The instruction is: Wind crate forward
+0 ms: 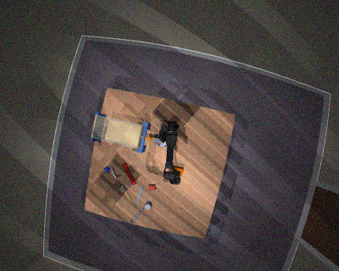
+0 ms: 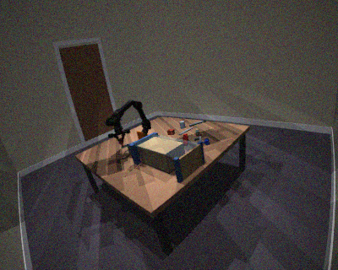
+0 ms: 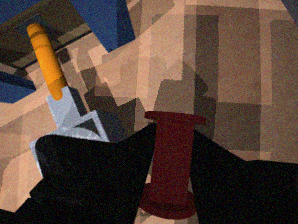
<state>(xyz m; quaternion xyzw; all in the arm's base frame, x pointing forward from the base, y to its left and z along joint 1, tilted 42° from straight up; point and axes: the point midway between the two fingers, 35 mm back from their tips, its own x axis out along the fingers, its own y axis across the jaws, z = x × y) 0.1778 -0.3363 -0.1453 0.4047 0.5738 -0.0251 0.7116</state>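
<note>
The crate, pale on top, sits inside the clear-panelled cubby, towards its blue mouth frame; it looks flat. Any gap at the frame is too small to tell. An orange strap runs from the mouth to the silver winch. My gripper is shut on the dark red grip of the winch handle, beside the winch. The black fingers cover part of the winch, so the handle's key and the round hole are hidden.
Tools lie on the bench: a red bar, a blue-ended tool, a grey strip, a red block and a round grey piece. The cubby's blue posts stand near the strap.
</note>
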